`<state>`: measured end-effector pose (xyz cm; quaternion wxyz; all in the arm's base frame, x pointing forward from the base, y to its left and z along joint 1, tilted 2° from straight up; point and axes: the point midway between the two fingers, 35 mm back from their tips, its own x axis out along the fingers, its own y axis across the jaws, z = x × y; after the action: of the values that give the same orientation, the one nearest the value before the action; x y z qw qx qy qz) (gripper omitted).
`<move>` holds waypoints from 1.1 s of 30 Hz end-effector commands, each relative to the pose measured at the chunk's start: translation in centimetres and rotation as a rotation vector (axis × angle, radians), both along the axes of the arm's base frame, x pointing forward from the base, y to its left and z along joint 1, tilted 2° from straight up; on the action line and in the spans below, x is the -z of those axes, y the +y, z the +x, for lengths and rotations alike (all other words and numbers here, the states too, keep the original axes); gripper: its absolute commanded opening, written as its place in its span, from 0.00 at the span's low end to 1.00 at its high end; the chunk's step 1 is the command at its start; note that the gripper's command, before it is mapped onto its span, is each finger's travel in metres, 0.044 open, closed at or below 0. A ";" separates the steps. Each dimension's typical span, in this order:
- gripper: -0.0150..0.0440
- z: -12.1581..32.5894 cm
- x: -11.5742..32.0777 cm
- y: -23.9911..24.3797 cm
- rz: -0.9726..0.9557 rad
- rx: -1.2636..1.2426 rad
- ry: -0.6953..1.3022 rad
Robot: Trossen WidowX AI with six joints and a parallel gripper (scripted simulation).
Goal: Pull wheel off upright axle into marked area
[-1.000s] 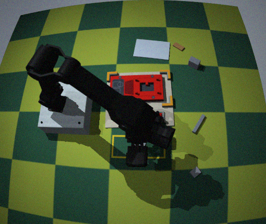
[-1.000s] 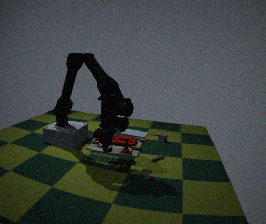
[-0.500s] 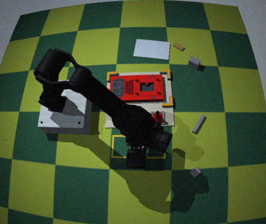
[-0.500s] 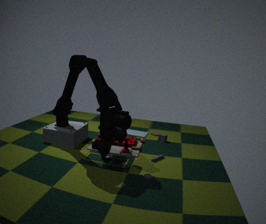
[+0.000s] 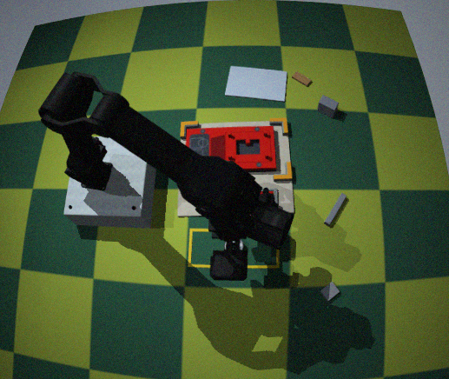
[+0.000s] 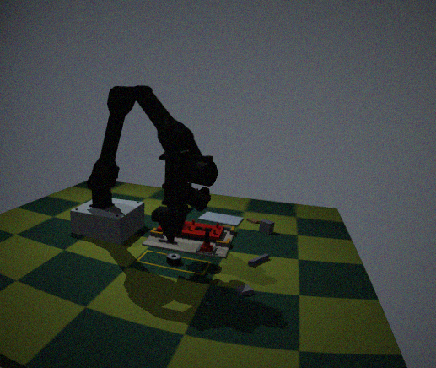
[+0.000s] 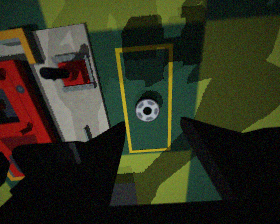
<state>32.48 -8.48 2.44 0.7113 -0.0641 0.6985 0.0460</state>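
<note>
The light-grey wheel point(image 6: 174, 258) point(image 7: 147, 112) is inside the yellow-outlined marked area point(image 5: 190, 248) point(image 6: 158, 266) point(image 7: 171, 75), flat, at or very near table level. The arm partly hides it in the top view. My gripper point(image 5: 233, 244) point(image 6: 171, 240) point(image 7: 152, 123) is open above it, with the fingers spread on either side in the wrist view and nothing between them. In the exterior view a gap shows between fingertip and wheel. The black upright axle point(image 6: 207, 236) point(image 7: 53, 73) stands bare on its red base, beside the marked area.
The pale board point(image 5: 186, 210) point(image 6: 152, 241) point(image 7: 98, 107) carries a red plate point(image 5: 272, 152) point(image 7: 21, 112) and orange corner brackets. A white sheet point(image 5: 256, 83), a grey block point(image 5: 327, 105), a grey bar point(image 5: 336, 209) and a small grey piece point(image 5: 330, 291) lie around it.
</note>
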 end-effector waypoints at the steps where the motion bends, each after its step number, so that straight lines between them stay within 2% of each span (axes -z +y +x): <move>1: 0.85 -0.6 -0.1 0.2 0.002 0.000 0.008; 4: 0.99 -2.7 -1.7 0.8 0.002 0.000 0.012; 5: 1.00 -3.5 -2.2 1.0 0.003 0.000 0.014; 12: 1.00 -8.7 -4.6 2.4 0.004 -0.001 0.023; 33: 1.00 -8.8 -4.6 2.4 0.004 -0.001 0.024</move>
<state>23.72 -6.05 7.09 0.7041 -0.0638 0.7055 0.0505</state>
